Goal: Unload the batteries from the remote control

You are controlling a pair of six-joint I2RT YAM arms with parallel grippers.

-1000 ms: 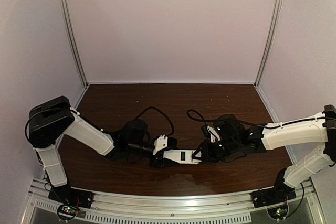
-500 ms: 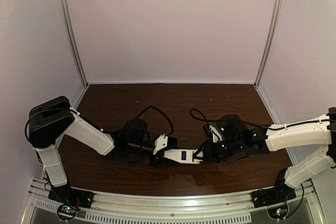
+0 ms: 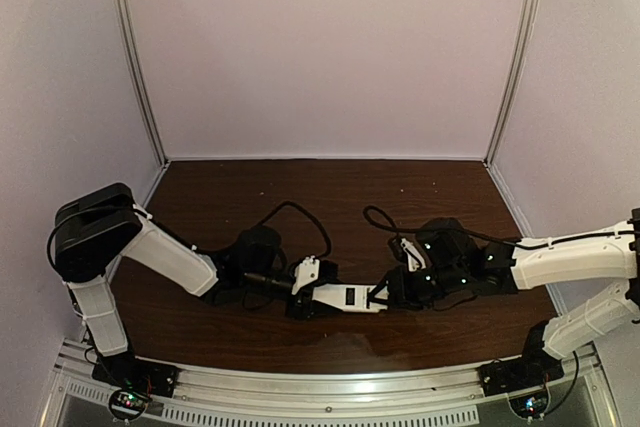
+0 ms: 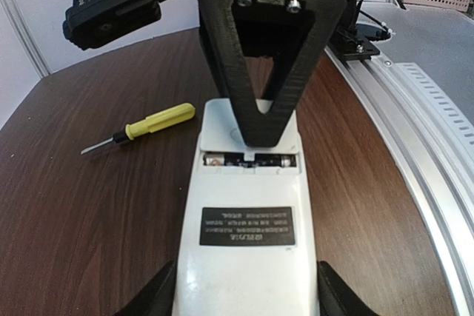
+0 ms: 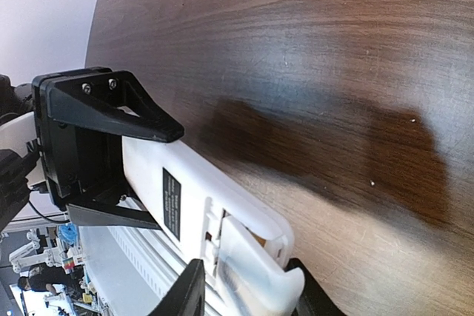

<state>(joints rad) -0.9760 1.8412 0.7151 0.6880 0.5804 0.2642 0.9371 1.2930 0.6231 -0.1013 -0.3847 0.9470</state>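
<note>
Spanning the gap between both arms near the front of the table, the remote control faced back-up, its batteries seated in a recess only partly uncovered. The left gripper was clamped on the label end. The right gripper was pinched on the opposite end, one finger flat on the battery cover. Cover removal seemed in hand; next, the right should draw it lengthwise clear while the left held firm. A yellow-handled screwdriver lay nearby.
</note>
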